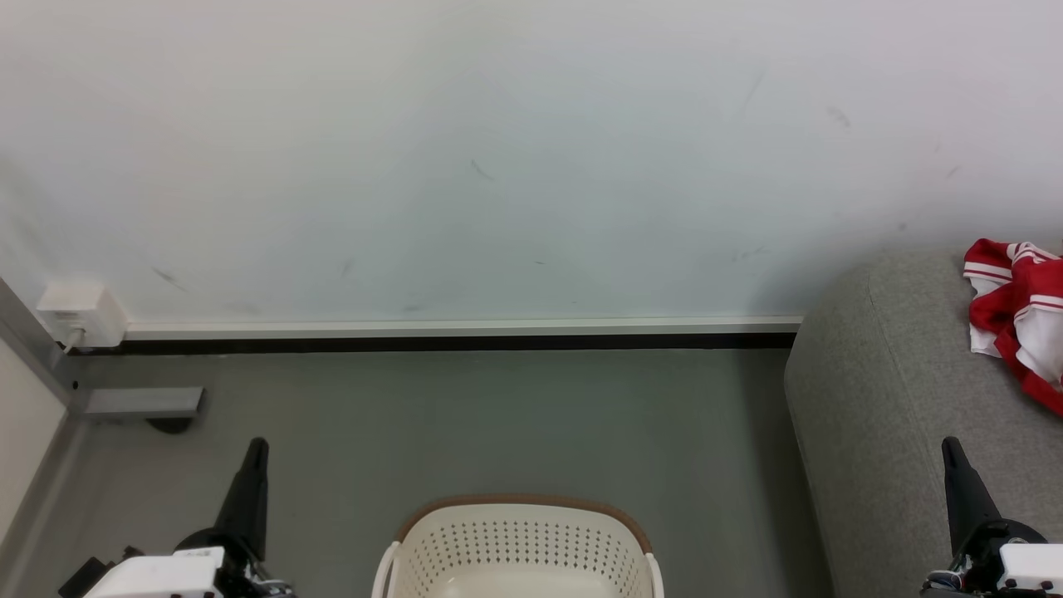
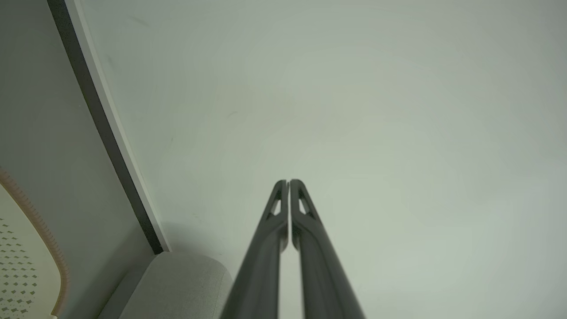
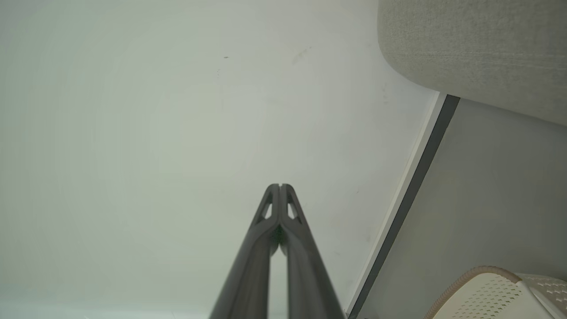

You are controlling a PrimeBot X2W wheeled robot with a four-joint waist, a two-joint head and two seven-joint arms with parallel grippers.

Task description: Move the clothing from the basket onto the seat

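Observation:
The clothing (image 1: 1021, 320), a crumpled red and white jersey, lies on the grey seat (image 1: 897, 399) at the right edge of the head view. The cream basket (image 1: 519, 548) with a brown rim stands on the floor at the bottom centre, and what I see of its inside holds nothing. My left gripper (image 1: 257, 448) is at the lower left, shut and empty, its fingers pointing at the wall. My right gripper (image 1: 949, 447) is at the lower right over the seat's front, also shut and empty. In the wrist views both grippers (image 2: 289, 181) (image 3: 280, 186) have their tips pressed together.
A white wall (image 1: 498, 166) with a white and black skirting strip (image 1: 457, 336) faces me across grey floor (image 1: 498, 423). A white socket box (image 1: 81, 314) sits at the far left beside a grey frame (image 1: 141, 402). The basket's rim (image 2: 40, 221) (image 3: 474, 283) and the seat (image 2: 177, 283) (image 3: 478, 48) edge both wrist views.

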